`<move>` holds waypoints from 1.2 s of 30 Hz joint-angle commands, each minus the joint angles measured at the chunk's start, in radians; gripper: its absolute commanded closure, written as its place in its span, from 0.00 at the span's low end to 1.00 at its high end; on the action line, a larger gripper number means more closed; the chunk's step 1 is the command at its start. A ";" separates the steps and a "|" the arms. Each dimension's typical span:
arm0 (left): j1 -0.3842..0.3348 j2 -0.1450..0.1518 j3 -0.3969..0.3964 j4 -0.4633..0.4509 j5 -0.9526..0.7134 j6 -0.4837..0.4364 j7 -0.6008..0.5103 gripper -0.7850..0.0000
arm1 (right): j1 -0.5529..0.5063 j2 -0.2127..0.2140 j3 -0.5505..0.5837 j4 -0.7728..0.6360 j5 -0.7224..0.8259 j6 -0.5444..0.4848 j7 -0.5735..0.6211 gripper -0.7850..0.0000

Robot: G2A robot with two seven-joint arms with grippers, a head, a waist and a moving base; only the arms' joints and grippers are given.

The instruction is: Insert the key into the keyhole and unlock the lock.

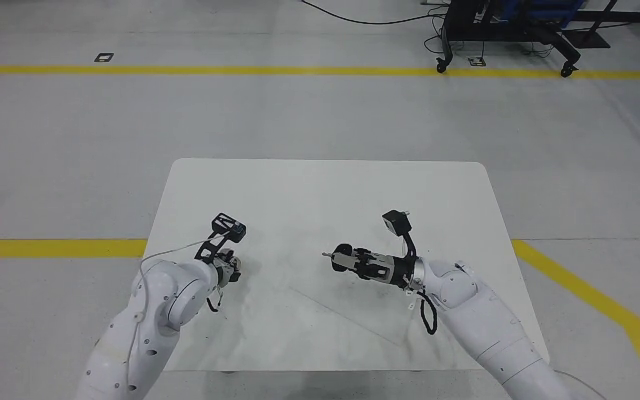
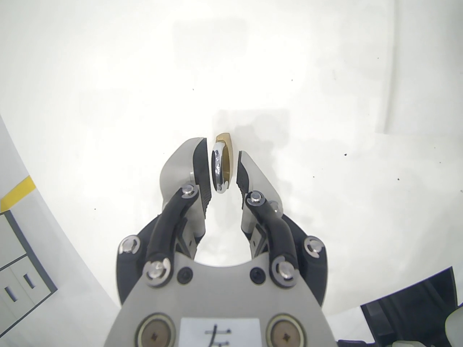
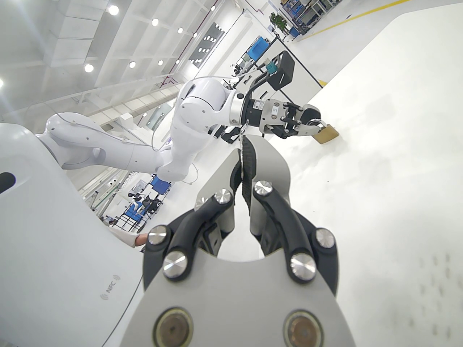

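At the table [image 1: 300,190], left fingers [image 2: 200,167] are closing around the lock [image 2: 226,157]; right fingers [image 3: 249,160] pinch the key [image 1: 327,256].

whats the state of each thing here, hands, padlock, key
left hand: closing on the padlock, by its shackle
right hand: shut on the key
padlock: brass body resting on the table, shackle looks closed
key: not inserted, tip apart from the padlock
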 commanded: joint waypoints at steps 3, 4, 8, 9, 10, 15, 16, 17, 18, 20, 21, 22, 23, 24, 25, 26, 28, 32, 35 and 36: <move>0.005 0.000 -0.004 -0.004 0.001 -0.002 -0.001 1.00 | 0.000 0.000 0.000 0.000 0.000 0.000 0.000 1.00; 0.006 0.001 -0.005 -0.005 0.001 -0.003 -0.002 1.00 | 0.000 0.000 0.000 0.000 0.000 0.000 0.000 1.00; 0.014 0.002 -0.012 -0.002 -0.002 -0.009 -0.007 1.00 | 0.000 0.000 0.000 0.000 0.000 0.000 0.000 1.00; 0.016 0.002 -0.014 -0.001 -0.002 -0.011 -0.006 1.00 | 0.000 0.000 0.000 0.000 0.000 0.000 0.000 1.00; 0.017 0.002 -0.015 0.001 -0.003 -0.012 -0.005 1.00 | 0.000 0.000 0.000 0.000 0.000 0.000 0.000 1.00; 0.029 0.003 -0.035 0.000 -0.018 -0.010 0.038 1.00 | 0.000 0.000 0.000 0.000 0.000 0.000 0.000 1.00; 0.035 0.002 -0.044 -0.006 -0.039 -0.007 0.062 1.00 | 0.000 0.000 0.000 0.000 0.000 0.000 0.000 1.00; 0.042 0.001 -0.055 -0.015 -0.080 -0.011 0.095 1.00 | 0.000 0.000 0.000 0.000 0.000 0.000 0.000 1.00; 0.051 0.001 -0.071 -0.019 -0.129 -0.018 0.130 1.00 | 0.000 0.000 0.000 0.000 0.000 0.000 0.000 1.00; 0.068 -0.001 -0.111 -0.021 -0.239 -0.032 0.204 1.00 | 0.000 0.000 0.000 0.000 0.000 0.000 0.000 1.00; 0.077 -0.002 -0.132 -0.018 -0.304 -0.044 0.243 1.00 | 0.000 0.000 0.000 0.000 0.000 0.000 0.000 1.00; 0.081 -0.002 -0.145 -0.015 -0.350 -0.056 0.266 1.00 | 0.000 0.000 0.000 0.000 0.000 0.000 0.000 1.00; 0.089 -0.003 -0.173 -0.007 -0.442 -0.081 0.315 1.00 | 0.000 0.000 0.000 0.000 0.000 0.000 0.000 1.00; 0.092 -0.004 -0.187 -0.006 -0.490 -0.107 0.339 1.00 | 0.000 0.000 0.000 0.000 0.000 0.000 0.000 1.00; 0.094 -0.003 -0.194 -0.004 -0.507 -0.124 0.349 1.00 | 0.000 0.000 0.000 0.000 0.000 0.000 0.000 1.00; 0.096 -0.002 -0.196 -0.016 -0.517 -0.163 0.357 1.00 | 0.000 0.000 0.000 0.000 0.000 0.000 0.000 1.00; 0.095 -0.001 -0.196 -0.022 -0.507 -0.174 0.355 1.00 | 0.000 0.000 0.000 0.000 0.000 0.000 0.000 1.00; 0.095 -0.001 -0.196 -0.022 -0.507 -0.174 0.355 1.00 | 0.000 0.000 0.000 0.000 0.000 0.000 0.000 1.00; 0.097 -0.004 -0.189 -0.012 -0.572 -0.170 0.378 1.00 | 0.000 0.000 0.000 0.000 0.000 0.000 0.000 1.00; 0.088 -0.009 -0.182 0.002 -0.664 -0.174 0.395 1.00 | 0.000 0.000 0.000 0.000 0.000 0.000 0.000 1.00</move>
